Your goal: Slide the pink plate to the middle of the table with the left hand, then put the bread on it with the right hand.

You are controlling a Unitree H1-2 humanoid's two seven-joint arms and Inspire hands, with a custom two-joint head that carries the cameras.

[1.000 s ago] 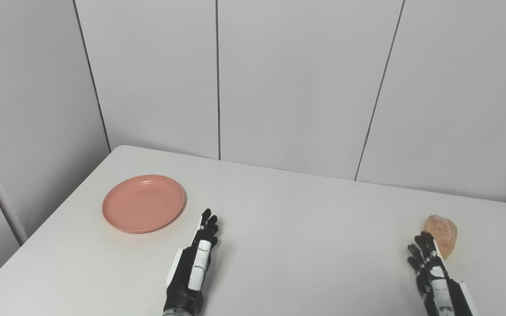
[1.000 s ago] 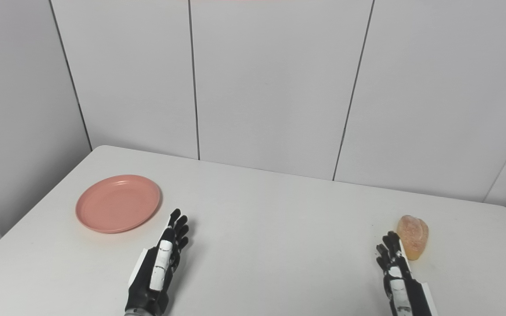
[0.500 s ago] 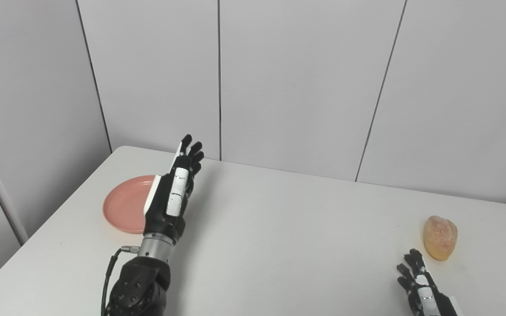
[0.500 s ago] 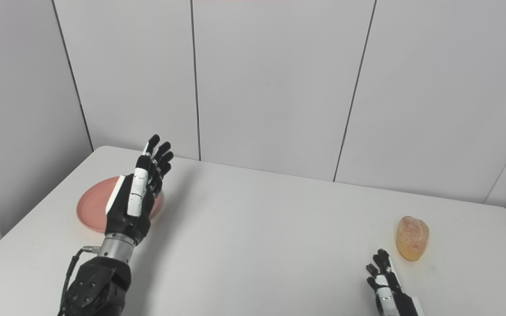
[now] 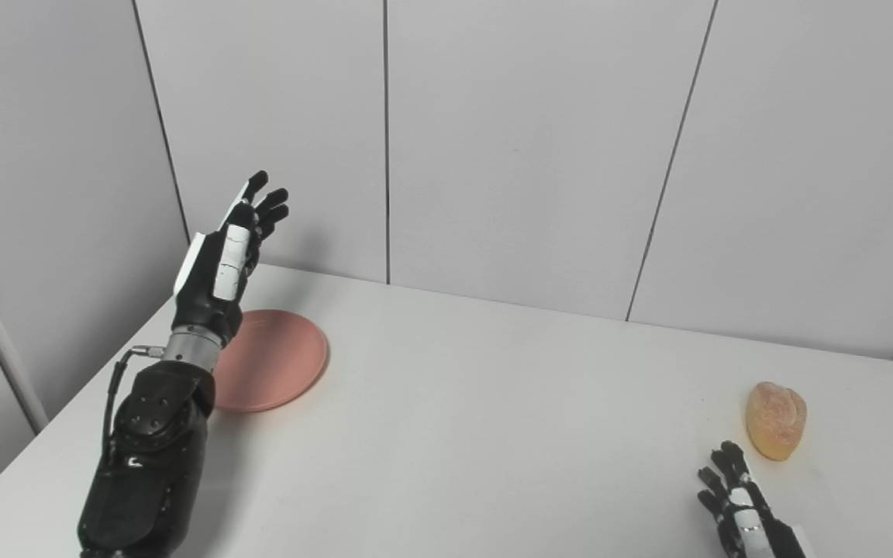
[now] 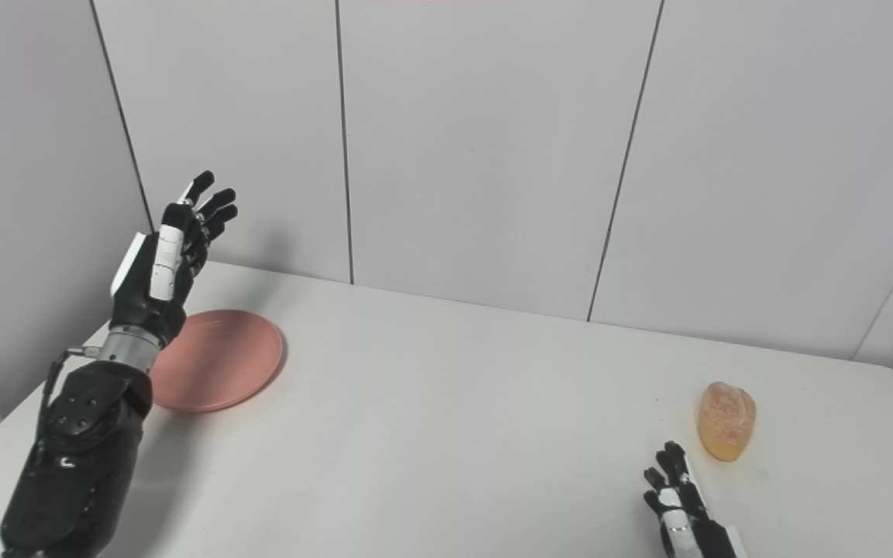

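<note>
A white table (image 6: 446, 403) is filling the lower half of the right eye view, with pale wall panels (image 6: 477, 147) standing behind it. The pink plate (image 6: 222, 360) is lying flat near the table's far left corner, and the left arm is covering part of its left edge. The left hand (image 6: 163, 267) is hanging raised above the table on the plate's left side, its fingers (image 6: 214, 205) spreading apart and gripping nothing. The bread (image 6: 726, 419) is sitting on the table at the far right, well apart from the plate. The right hand (image 6: 679, 508) is showing at the bottom edge just short of the bread, not touching it, fingers pointing up and slightly apart.
</note>
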